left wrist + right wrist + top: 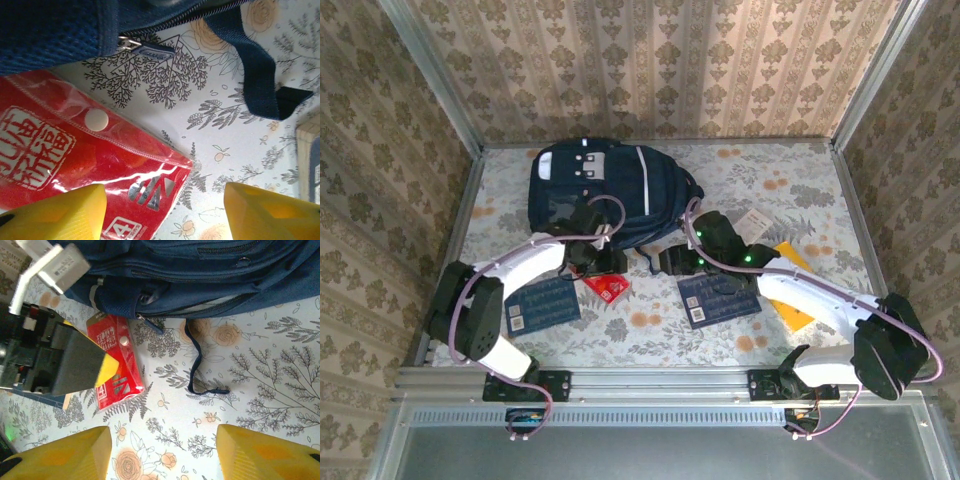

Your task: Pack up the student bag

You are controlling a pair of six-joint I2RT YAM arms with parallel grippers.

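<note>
The student bag (610, 185), a large navy backpack with white stripes, lies at the back of the table. Its near edge and a zipper pull (150, 50) show in the left wrist view. A red plastic pouch (607, 287) with white characters lies flat on the tablecloth just in front of the bag (200, 275). My left gripper (165, 215) hovers open over the pouch (75, 165), whose corner lies between the yellow fingers, untouched on the right side. My right gripper (162, 455) stands open over bare tablecloth, right of the pouch (120, 370), nothing between its fingers.
Two flat navy booklets (542, 305) (720, 297) lie near the front. An orange-yellow flat item (790, 290) and a white card (757, 220) lie on the right. A loose dark strap (197, 365) trails from the bag. Metal-framed patterned walls surround the table.
</note>
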